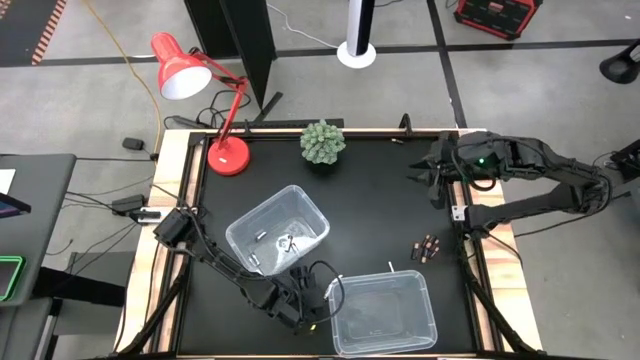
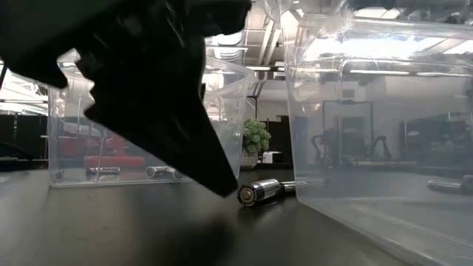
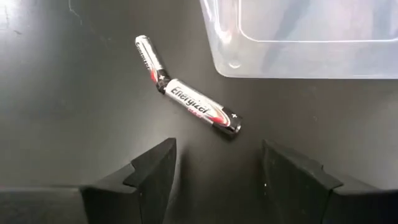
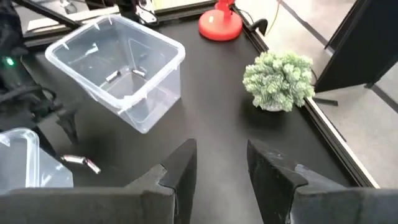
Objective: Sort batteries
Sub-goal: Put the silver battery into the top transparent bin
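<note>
Batteries are in several places as we see them. Two silver batteries lie end to end on the bare table near its front edge, just beside a corner of the empty bin and touching neither bin. Our left gripper hovers right over the pair with its fingers partly open and nothing between them. A few sorted batteries already rest in the other clear bin near the middle of the table. A small cluster of dark batteries waits near the right edge, untouched. Our right gripper hangs back over the far right corner, near the small green plant, its fingers partly apart and empty. A red lamp stands at the far left corner. We judge the sorting is partly done: one bin has a start, the front bin holds nothing, and the loose batteries and the dark cluster remain.
</note>
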Controlling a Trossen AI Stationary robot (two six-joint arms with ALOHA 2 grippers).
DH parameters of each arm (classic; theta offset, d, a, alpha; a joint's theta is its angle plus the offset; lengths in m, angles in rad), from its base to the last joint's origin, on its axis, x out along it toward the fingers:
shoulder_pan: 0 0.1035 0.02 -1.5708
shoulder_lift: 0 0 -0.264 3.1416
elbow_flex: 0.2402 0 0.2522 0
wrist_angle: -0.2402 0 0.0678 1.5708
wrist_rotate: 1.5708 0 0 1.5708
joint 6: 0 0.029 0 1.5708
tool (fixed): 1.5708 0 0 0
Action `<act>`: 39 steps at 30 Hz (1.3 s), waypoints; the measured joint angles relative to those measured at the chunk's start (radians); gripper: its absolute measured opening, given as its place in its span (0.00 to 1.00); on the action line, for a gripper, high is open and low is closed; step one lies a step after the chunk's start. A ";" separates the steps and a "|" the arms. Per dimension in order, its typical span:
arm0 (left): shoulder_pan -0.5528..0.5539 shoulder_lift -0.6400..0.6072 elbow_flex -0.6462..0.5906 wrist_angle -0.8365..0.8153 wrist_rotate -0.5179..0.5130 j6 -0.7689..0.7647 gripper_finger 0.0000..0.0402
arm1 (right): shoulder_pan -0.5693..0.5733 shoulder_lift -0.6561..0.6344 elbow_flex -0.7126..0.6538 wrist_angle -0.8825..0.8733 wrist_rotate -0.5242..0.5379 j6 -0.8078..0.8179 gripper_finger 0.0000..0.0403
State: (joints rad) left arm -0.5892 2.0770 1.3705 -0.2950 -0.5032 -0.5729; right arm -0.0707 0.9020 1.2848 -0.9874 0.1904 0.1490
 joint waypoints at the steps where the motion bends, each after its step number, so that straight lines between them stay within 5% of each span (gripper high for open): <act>1: 0.000 0.004 0.000 0.011 0.000 -0.001 0.58 | 0.008 0.001 0.000 -0.001 0.000 0.004 0.39; 39: 0.038 0.071 -0.028 0.171 -0.051 -0.064 0.58 | 0.062 0.099 0.000 0.010 0.031 0.008 0.39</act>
State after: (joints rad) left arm -0.5516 2.1479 1.3422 -0.1244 -0.5537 -0.6374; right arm -0.0082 1.0008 1.2846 -0.9773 0.2214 0.1570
